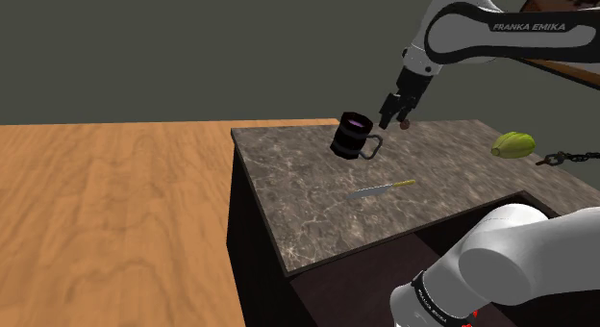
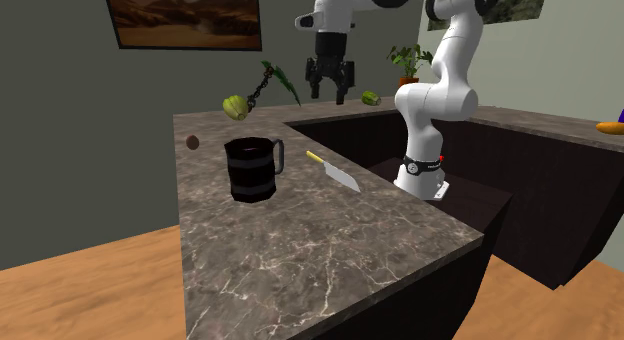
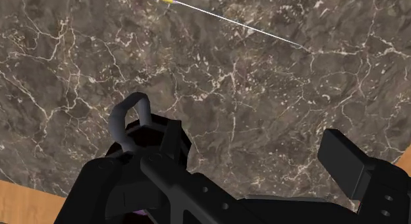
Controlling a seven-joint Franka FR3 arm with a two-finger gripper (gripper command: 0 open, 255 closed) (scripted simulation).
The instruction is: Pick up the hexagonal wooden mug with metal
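Note:
The mug (image 1: 351, 135) is dark, faceted and banded, with a grey loop handle. It stands upright on the marble counter (image 1: 317, 205), near the far edge in the shoulder view. In the second exterior view the mug (image 2: 250, 168) is at the counter's left part. My gripper (image 1: 394, 113) hangs in the air beside the mug's handle side, above its rim, not touching it. From the second exterior view the gripper (image 2: 330, 88) points down with its fingers apart. At the wrist, the mug (image 3: 158, 134) and its handle sit partly behind one finger (image 3: 168, 180); the gripper (image 3: 250, 160) is open and holds nothing.
A knife (image 1: 382, 188) with a yellow handle lies on the counter in front of the mug. A green fruit (image 1: 512, 144) and a dark chain (image 1: 567, 158) sit at the counter's far right. A small brown ball (image 2: 192, 142) rests near the mug. Wooden floor (image 1: 106, 219) surrounds the counter.

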